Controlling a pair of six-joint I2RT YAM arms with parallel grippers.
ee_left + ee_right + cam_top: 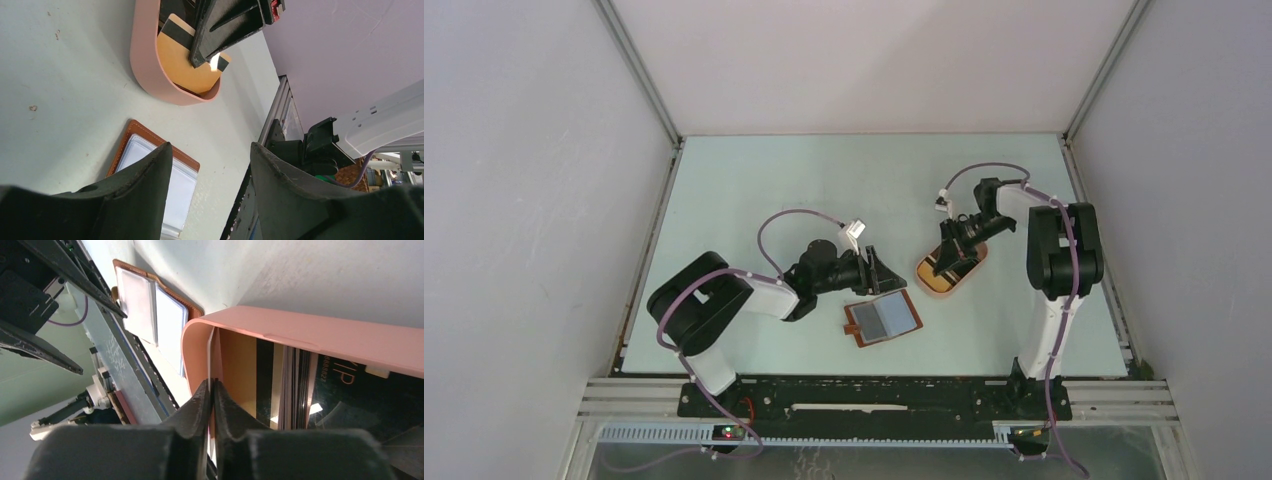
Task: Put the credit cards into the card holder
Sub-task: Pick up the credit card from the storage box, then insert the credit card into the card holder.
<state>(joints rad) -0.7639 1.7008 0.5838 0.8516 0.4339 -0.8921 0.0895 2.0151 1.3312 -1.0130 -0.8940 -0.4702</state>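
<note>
Right wrist: R hand (pixel 212 390) pinches white card (pixel 208 355), upright, edge-on, in tray (pixel 320 335).

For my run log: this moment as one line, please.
right gripper: shut on white card in pink tray | left gripper: open | card holder: lying open

Laboratory robot cell. White panel walls (pixel 524 200) enclose a pale table (pixel 824 185). A left arm (pixel 724 300) and right arm (pixel 1059 250) are bolted to a rail (pixel 874 396) at its near edge.

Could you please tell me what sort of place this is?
Probably a robotics lab test cell: a left arm and a right arm fixed at a table, white walls enclosing it, and a tray of cards beside a wallet.
</note>
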